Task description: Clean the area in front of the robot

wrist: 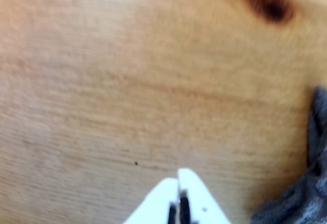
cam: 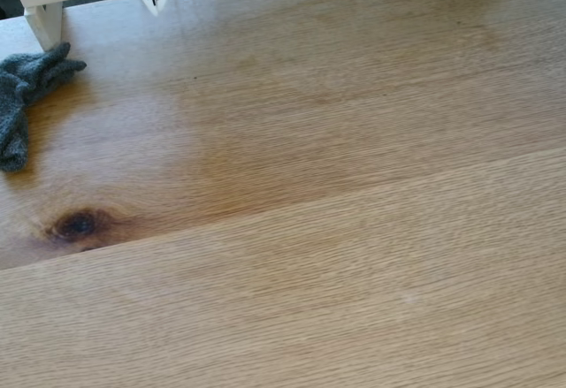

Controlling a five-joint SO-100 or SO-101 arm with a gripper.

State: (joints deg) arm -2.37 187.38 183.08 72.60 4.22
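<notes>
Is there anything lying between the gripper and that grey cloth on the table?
Nothing visible. In the fixed view the gripper hangs at the top edge and the grey cloth lies to its left, with only bare wooden table between them. The wrist view shows the cloth right of the gripper, apart.

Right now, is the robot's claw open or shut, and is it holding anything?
Gripper: shut, holding nothing. Its white fingertips meet above the bare table, and the grey cloth lies off to the right in the wrist view.
</notes>
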